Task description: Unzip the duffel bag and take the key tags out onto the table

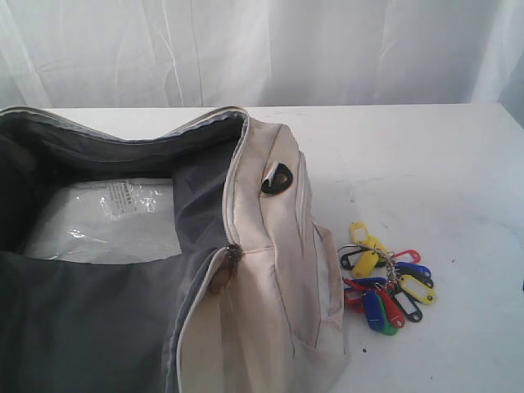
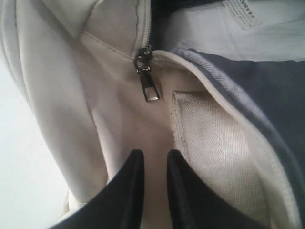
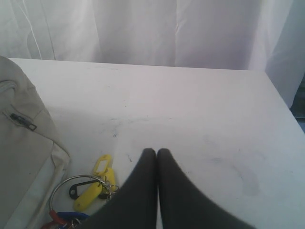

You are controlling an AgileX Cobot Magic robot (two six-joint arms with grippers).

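- The key tags [image 1: 385,282] lie in a bunch on the counter [image 1: 442,155], just beside the end wall of the duffel bag [image 1: 270,270] and outside it; the yellow ones sit farthest back, the blue, red, green and black ones nearer the camera
- The bag is unzipped and gapes wide, its dark lining showing, with the zip pull [image 2: 148,86] at the end of the opening; the job looks as good as finished, and I judge the step in hand to be a clean retreat
- The right hand [image 3: 157,151] is closed tight with nothing in it and hangs over bare counter near the bunch; to do this well it should lift straight away from the tags so that no finger hooks the bunch and drags it
- The left hand [image 2: 155,153] shows a narrow gap between its fingers, over the cream cloth beside the webbing strap [image 2: 209,143], with the pull ahead of it; I see nothing pinched, and it should back off without snagging the pull or the strap, which could tug the bag against the tags
- Inside the bag lies a clear packet [image 1: 106,221] with a white label [image 1: 124,196]; it is no part of the job and is best left alone
- The label carries lines of small dark print, too fine to read in either view that shows it; no brand shows on the bag, on its black ring [image 1: 278,178] or on the tags, whose windows I cannot read
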